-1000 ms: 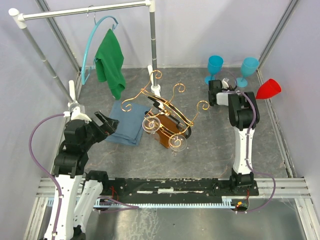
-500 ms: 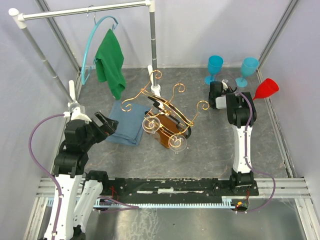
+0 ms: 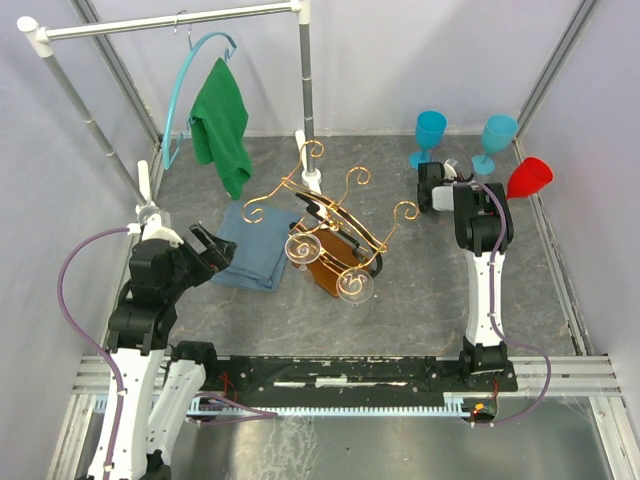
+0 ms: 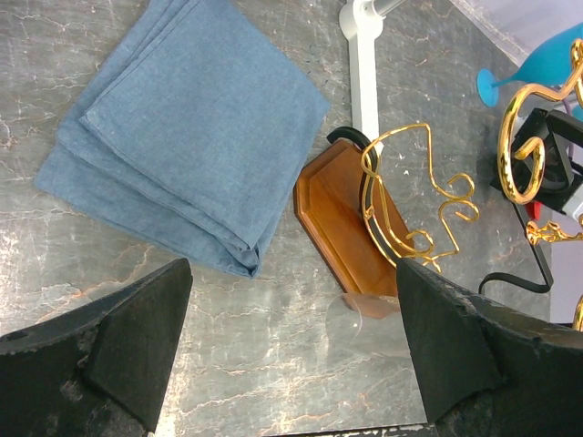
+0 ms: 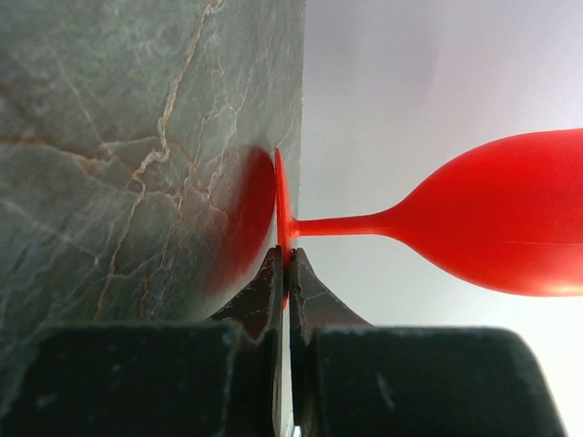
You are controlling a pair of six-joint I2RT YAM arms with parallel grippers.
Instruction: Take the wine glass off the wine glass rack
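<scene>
Here we see the right gripper with its jaws pressed together on the thin rim of the red wine glass's foot. The glass is well apart from the wine glass rack, at the far right of the surface, with its bowl close to the right wall. We cannot tell whether its foot touches the surface. Just behind the right arm stand two turquoise goblets, near the held glass.

The rack sits mid-surface on its wooden base. Two clear wine glasses hang bowl-down from its near side.

The left gripper hangs above the surface with its jaws spread wide and nothing between them. Ahead of it lie a folded blue cloth and, just beside the cloth, the rack's base.

Behind the rack stands a white-and-grey clothes rail. It carries a teal hanger with a green cloth draped on it, above the folded cloth.
</scene>
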